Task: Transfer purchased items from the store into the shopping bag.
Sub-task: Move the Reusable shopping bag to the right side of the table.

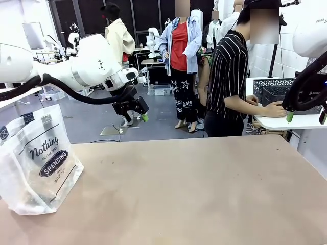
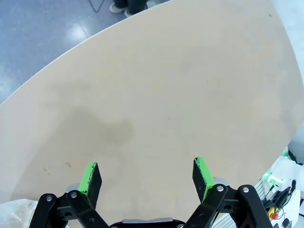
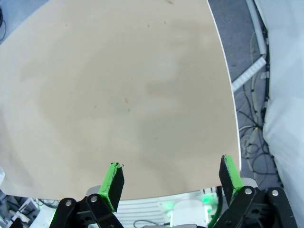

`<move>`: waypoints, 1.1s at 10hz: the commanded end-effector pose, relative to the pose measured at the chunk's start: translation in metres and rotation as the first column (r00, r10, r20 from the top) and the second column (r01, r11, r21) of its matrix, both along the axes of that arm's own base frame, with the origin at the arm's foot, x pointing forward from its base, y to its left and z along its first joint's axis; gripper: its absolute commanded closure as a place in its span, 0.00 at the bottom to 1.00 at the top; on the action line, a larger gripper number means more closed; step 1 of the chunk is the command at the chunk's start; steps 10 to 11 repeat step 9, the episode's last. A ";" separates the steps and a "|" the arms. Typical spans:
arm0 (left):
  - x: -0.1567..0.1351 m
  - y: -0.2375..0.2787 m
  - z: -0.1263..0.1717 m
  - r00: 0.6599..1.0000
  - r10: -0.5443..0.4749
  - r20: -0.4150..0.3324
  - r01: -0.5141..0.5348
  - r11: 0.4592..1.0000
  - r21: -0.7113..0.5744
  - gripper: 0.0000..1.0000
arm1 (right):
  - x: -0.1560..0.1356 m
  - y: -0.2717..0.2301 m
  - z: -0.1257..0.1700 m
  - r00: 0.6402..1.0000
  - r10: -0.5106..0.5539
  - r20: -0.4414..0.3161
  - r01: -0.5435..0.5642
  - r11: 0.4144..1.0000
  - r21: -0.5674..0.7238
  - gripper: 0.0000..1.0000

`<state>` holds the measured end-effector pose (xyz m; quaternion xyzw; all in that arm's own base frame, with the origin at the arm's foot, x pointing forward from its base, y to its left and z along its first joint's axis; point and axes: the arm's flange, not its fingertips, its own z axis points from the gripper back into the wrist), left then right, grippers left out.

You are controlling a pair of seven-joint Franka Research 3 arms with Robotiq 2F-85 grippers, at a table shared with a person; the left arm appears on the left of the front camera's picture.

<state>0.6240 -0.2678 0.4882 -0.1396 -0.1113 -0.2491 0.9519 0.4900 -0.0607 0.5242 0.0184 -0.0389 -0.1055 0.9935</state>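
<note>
Our left gripper point(image 2: 147, 178) and right gripper point(image 3: 171, 178) hang released and empty; the basket point(image 1: 278, 88) sits beside the person; we risk toppling the limp shopping bag point(image 1: 38, 163).

The bag point(image 1: 38, 161) is cut off by the front view's left edge, and what lies inside it is too hazy to tell. The basket point(image 1: 278, 89) on the far side table is partly hidden by the right arm and the person's arm point(image 1: 255, 104). Its contents cannot be seen. Only 1 green tip of the right gripper point(image 1: 290, 117) shows clearly there.
</note>
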 end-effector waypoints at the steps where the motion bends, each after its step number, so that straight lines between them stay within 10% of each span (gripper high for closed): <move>1: 0.001 0.008 0.006 0.999 0.024 -0.040 -0.024 1.000 0.004 0.00 | 0.000 0.000 0.001 1.000 -0.005 -0.010 0.005 1.000 -0.017 0.00; 11: 0.000 0.000 0.000 1.000 0.000 0.000 0.000 1.000 0.000 0.00 | 0.000 0.000 0.001 1.000 -0.005 -0.010 0.005 1.000 -0.017 0.00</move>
